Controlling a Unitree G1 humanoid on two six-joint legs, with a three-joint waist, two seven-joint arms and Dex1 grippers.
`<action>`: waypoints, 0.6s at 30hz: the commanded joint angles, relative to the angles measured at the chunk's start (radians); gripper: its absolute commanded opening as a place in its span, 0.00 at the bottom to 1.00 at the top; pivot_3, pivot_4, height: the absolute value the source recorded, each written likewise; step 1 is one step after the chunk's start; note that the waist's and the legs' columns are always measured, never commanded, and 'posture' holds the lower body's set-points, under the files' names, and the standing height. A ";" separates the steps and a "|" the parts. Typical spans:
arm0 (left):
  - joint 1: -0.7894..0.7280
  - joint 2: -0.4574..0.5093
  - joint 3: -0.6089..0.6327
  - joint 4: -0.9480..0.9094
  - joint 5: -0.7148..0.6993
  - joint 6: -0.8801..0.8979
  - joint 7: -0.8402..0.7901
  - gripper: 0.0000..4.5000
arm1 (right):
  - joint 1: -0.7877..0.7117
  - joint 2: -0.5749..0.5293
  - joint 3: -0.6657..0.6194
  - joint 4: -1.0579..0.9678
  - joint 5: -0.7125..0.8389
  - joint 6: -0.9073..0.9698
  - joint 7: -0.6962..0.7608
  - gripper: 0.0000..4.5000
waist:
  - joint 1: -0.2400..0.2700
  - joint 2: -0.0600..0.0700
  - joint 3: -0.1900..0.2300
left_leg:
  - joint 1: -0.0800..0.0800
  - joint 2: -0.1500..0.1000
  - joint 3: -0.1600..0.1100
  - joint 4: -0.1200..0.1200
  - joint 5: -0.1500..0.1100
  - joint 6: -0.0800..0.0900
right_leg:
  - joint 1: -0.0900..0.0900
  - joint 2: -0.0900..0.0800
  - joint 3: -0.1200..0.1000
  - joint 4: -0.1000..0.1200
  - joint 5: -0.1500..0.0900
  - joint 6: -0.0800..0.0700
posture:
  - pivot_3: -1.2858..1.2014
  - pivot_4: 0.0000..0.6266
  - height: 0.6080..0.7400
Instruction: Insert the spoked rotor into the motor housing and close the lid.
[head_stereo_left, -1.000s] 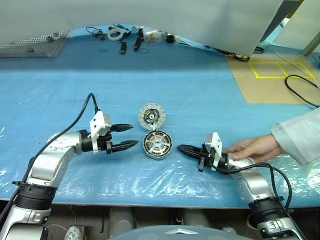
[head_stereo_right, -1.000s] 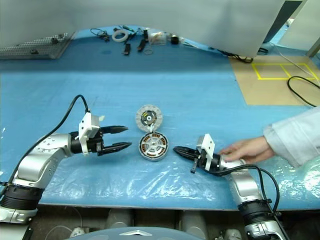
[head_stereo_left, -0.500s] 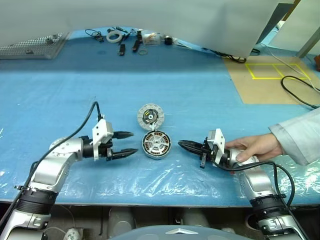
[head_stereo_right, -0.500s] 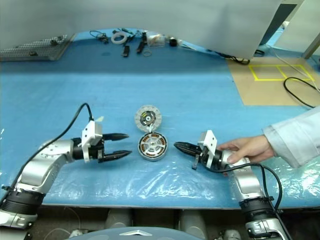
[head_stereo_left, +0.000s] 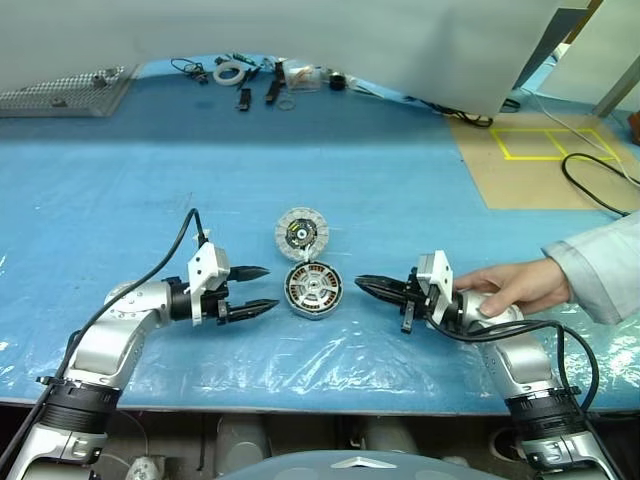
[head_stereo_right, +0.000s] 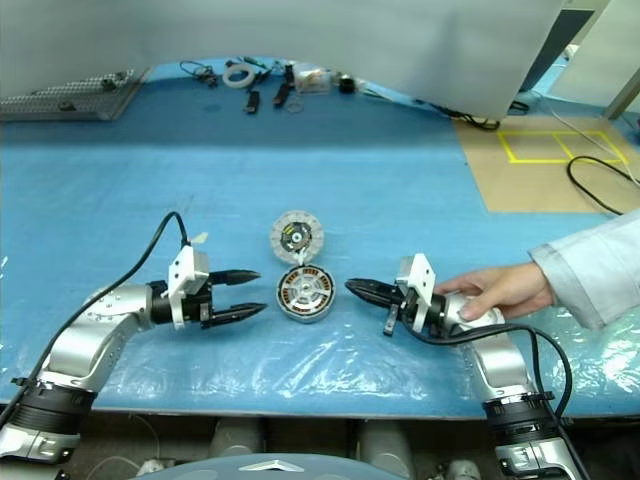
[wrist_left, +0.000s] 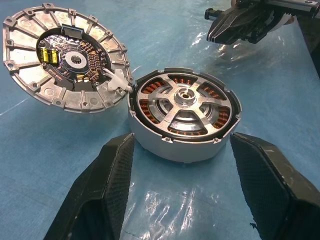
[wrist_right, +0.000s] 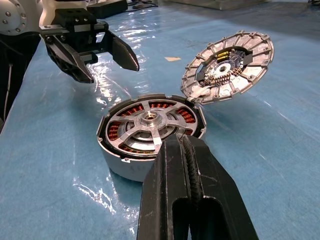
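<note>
Lifted slightly, pinched-shut right claw (head_stereo_left: 362, 283) beside copper-wound spoked rotor (wrist_left: 183, 105) already seated in silver-grey motor housing (wrist_left: 175, 147); open left claw (head_stereo_left: 262, 290) opposite; next, swing leaning round lid (wrist_left: 65, 55) squarely down.

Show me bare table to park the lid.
Bare blue table runs between the lid and the far tool clutter. It is crowded at the motor housing, flanked by left gripper, right gripper and a person's hand.

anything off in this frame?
A person's hand is gripping the right arm just behind its shut right end effector, which is unusual mid-task. The lid sits tilted, propped against the motor housing, inner face up, not closed.
</note>
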 joint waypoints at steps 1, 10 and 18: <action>-0.004 -0.003 0.011 -0.021 -0.007 -0.017 0.004 0.71 | -0.004 -0.005 -0.006 -0.065 0.031 0.037 -0.011 0.00 | 0.000 0.000 0.000 | 0.000 0.000 0.000 -0.001 0.000 0.000 | 0.000 0.000 0.000 -0.001 0.000 0.000 | 0.52 0.24 1.00; -0.011 -0.007 0.012 -0.016 -0.009 -0.017 0.002 0.71 | -0.004 -0.005 -0.004 -0.089 0.032 0.059 -0.022 0.00 | 0.000 0.002 0.001 | -0.001 0.000 0.001 -0.008 0.000 -0.001 | -0.002 0.001 -0.001 -0.007 0.000 0.000 | 0.52 0.24 1.00; -0.017 -0.005 0.017 -0.010 -0.008 -0.018 0.004 0.71 | -0.006 -0.004 0.000 -0.087 0.031 0.058 -0.021 0.00 | 0.001 0.002 0.001 | -0.001 -0.001 0.001 -0.008 0.000 -0.001 | -0.002 0.000 -0.001 -0.007 0.000 0.000 | 0.52 0.24 1.00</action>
